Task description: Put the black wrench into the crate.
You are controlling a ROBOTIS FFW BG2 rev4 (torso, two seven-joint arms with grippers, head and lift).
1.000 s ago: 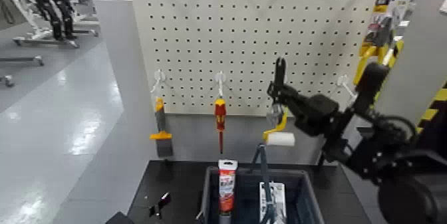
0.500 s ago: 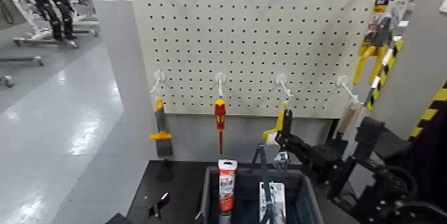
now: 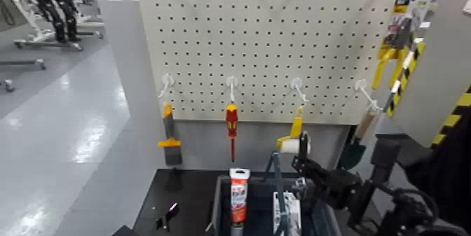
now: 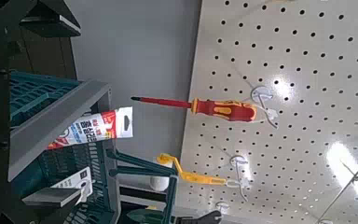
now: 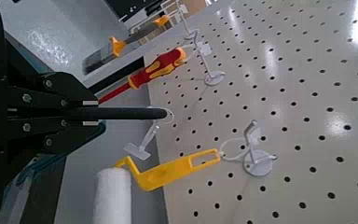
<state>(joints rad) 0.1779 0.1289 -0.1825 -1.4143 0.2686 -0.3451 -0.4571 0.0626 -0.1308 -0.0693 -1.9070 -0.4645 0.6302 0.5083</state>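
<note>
The black wrench [image 3: 303, 148] stands upright with its long handle pointing up, and my right gripper [image 3: 307, 174] is shut on its lower end. In the right wrist view the wrench [image 5: 121, 113] juts out from my right gripper [image 5: 79, 114] as a slim black bar in front of the pegboard. The wrench hangs just above the back right corner of the dark grey crate [image 3: 219, 204]. The crate's rim [image 4: 61, 117] also shows in the left wrist view. My left arm [image 3: 126, 230] waits low at the crate's left.
On the white pegboard [image 3: 273, 43] hang a scraper [image 3: 169, 143], a red-and-yellow screwdriver [image 3: 231, 128], a yellow paint roller [image 3: 291, 135] and a wooden-handled trowel [image 3: 356, 148]. A red-and-white tube [image 3: 240, 194] and a white box [image 3: 289, 211] lie in the crate.
My right arm has come down from hook height on the pegboard with the wrench in its grip, to just over the crate. The trowel and roller now show behind it.
</note>
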